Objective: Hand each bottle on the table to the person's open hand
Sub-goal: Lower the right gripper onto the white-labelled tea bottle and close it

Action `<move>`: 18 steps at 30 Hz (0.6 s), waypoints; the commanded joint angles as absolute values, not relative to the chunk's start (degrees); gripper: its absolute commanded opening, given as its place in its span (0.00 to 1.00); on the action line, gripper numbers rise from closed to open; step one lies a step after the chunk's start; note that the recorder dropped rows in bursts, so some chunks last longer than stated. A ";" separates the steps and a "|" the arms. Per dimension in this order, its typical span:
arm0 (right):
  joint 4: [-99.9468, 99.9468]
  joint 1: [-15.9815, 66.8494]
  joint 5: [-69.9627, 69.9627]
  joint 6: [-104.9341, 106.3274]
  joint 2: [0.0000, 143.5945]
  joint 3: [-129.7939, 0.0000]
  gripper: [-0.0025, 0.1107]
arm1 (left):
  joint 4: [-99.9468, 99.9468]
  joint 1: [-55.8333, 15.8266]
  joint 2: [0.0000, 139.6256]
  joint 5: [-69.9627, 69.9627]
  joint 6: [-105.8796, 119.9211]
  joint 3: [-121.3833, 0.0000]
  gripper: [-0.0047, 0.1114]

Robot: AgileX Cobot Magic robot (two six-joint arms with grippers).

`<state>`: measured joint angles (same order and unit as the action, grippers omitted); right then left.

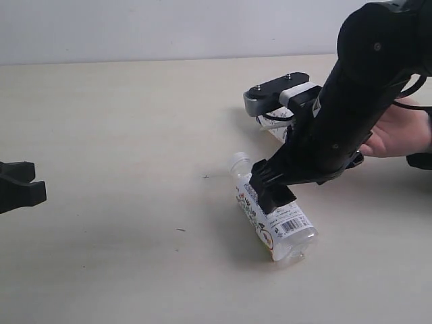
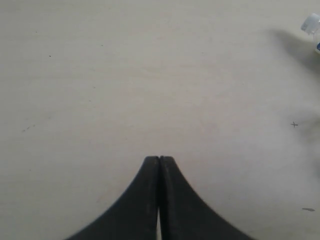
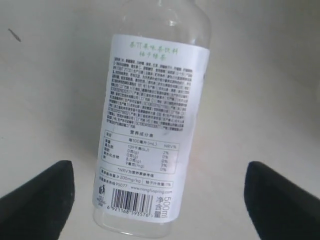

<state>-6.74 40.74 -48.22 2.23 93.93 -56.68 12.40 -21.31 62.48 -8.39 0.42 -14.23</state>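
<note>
A clear bottle (image 1: 287, 229) with a white cap and a white printed label lies on its side on the pale table (image 1: 121, 135). My right gripper (image 1: 272, 189) hangs just over its middle, open. In the right wrist view the bottle (image 3: 150, 115) lies below and between the wide-apart fingertips of that gripper (image 3: 159, 167), which do not touch it. Part of a second labelled bottle (image 1: 272, 128) shows behind the right arm. The person's open hand (image 1: 399, 131) waits at the right edge, partly hidden by the arm. My left gripper (image 1: 23, 189) (image 2: 159, 159) is shut and empty at the far left.
The right arm's grey and black camera mount (image 1: 273, 91) juts out above the second bottle. A white bottle cap (image 2: 311, 22) shows at the edge of the left wrist view. A few tiny dark specks (image 1: 205, 177) mark the table.
</note>
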 commanded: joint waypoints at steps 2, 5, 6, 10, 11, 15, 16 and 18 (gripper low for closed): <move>-7.19 41.00 -47.52 2.71 95.23 -57.07 0.80 | 12.85 -21.07 62.03 -8.44 0.60 -14.00 0.04; -7.19 41.00 -46.71 1.50 96.43 -57.07 0.80 | 12.85 -21.07 62.03 -8.44 0.60 -14.00 0.04; -7.19 41.00 -46.46 1.29 96.87 -57.10 0.80 | 12.85 -21.07 62.03 -8.44 0.60 -14.00 0.04; -7.19 41.00 -47.74 -0.30 99.45 -59.57 0.80 | 12.85 -21.07 62.03 -8.44 0.60 -14.00 0.04; -7.19 41.14 -48.19 -0.30 100.12 -60.52 0.80 | 12.85 -21.07 62.03 -8.44 0.60 -14.00 0.04; -6.94 41.55 -48.07 -0.43 102.50 -62.84 0.80 | 12.85 -21.07 62.03 -8.44 0.60 -14.00 0.04; -6.83 41.67 -48.07 -0.41 103.09 -63.12 0.80 | 12.85 -21.07 62.03 -8.44 0.60 -14.00 0.04; -6.83 41.67 -47.95 -0.69 104.35 -63.48 0.80 | 12.85 -21.07 62.03 -8.44 0.60 -14.00 0.04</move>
<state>-7.08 41.41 -47.99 0.00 102.82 -62.54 12.40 -21.31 62.48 -8.39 0.42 -14.23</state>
